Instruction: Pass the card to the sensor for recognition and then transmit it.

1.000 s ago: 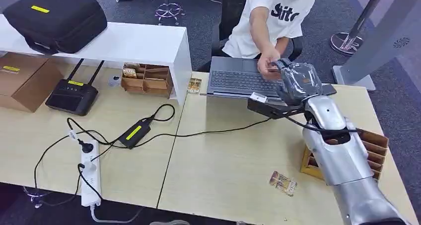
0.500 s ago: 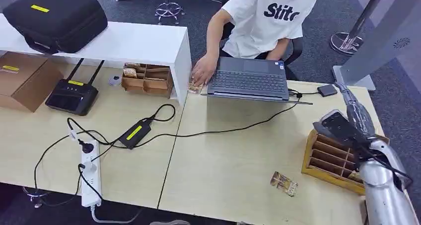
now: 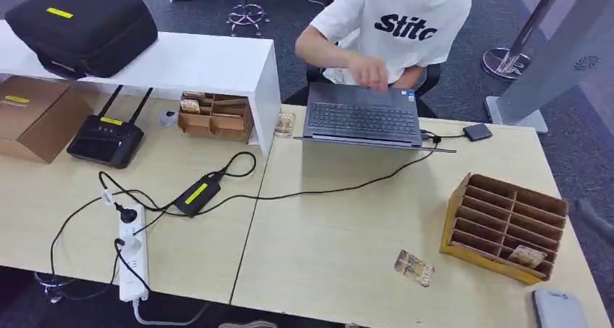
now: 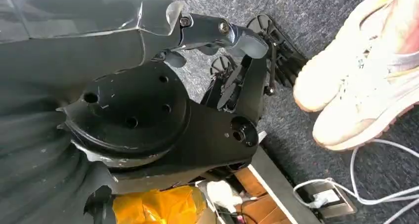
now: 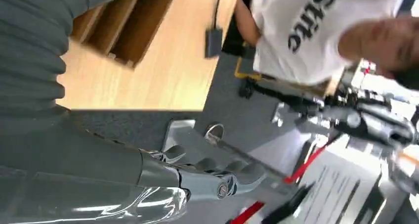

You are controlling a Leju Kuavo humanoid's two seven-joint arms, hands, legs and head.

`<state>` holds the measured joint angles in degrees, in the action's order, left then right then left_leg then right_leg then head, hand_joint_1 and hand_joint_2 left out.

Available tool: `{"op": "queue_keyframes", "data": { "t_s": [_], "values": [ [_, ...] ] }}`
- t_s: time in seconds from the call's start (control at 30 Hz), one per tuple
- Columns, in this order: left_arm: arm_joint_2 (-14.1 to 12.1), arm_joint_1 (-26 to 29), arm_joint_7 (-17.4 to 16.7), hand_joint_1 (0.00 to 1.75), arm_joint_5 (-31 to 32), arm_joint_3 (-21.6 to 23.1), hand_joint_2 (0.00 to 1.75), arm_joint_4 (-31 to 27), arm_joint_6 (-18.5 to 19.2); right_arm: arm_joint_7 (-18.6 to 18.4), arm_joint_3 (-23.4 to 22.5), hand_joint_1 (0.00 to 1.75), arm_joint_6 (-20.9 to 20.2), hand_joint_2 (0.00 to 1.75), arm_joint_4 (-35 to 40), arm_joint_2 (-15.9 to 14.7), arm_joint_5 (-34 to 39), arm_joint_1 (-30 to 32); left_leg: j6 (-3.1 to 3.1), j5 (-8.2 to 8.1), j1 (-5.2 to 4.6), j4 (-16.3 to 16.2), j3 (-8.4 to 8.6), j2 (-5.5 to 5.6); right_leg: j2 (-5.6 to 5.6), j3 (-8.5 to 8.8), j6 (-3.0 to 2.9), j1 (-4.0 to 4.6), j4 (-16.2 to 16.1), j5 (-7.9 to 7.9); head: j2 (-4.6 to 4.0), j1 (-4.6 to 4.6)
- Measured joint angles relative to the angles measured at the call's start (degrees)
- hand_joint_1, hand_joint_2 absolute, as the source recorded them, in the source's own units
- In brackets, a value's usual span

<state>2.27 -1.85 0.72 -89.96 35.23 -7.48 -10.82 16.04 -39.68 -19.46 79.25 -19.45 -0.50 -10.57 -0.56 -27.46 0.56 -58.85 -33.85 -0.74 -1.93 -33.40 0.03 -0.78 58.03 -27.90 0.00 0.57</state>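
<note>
A card lies flat on the table near its front edge, left of the wooden slotted rack. Another card sits in a front slot of that rack. More cards lie beside the laptop. The small dark sensor rests at the table's far right on a cable. My right hand is off the table's right side, fingers stretched out and holding nothing; a silver-grey object lies on the table at the bottom right. My left hand hangs low over the carpet, holding nothing.
A person in a white shirt sits behind the laptop with a hand above it. A white shelf, a card box, a router, a power strip and cables cover the left table. A person's shoes are near my left hand.
My right arm pulled back from over the laptop, swung right and went out past the table's edge. The person's hand reached to the cards by the shelf, then returned above the laptop.
</note>
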Motion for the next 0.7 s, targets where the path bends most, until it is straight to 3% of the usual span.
{"op": "queue_keyframes", "data": {
  "t_s": [0.17,0.5,0.7],
  "values": [
    [0.0,0.01,-0.02,0.0,0.0,-0.15,1.75,0.0,0.04,0.98,-12.0,0.0,-4.15,1.75,-3.06,-0.63,3.99,1.97,0.01,-0.05,0.0,0.0,0.01,-0.11,0.11,0.03,0.07,-0.01,0.0,-0.04,0.0,0.02],
    [0.02,-0.08,-0.02,0.0,0.0,-0.22,1.75,0.0,0.07,0.72,-17.91,0.0,-4.63,1.75,-4.7,-0.63,4.06,2.15,0.02,-0.05,0.0,0.0,0.13,-0.28,0.27,0.03,0.07,0.0,0.03,-0.04,0.0,0.02],
    [0.04,0.03,0.13,0.0,0.02,-0.22,1.75,0.0,0.17,0.55,-24.98,0.0,-8.96,1.75,-8.18,-1.44,15.58,4.4,0.05,-0.08,-0.01,-0.01,0.1,-0.11,0.12,0.09,0.13,-0.02,0.0,-0.09,0.0,0.02]
  ]
}}
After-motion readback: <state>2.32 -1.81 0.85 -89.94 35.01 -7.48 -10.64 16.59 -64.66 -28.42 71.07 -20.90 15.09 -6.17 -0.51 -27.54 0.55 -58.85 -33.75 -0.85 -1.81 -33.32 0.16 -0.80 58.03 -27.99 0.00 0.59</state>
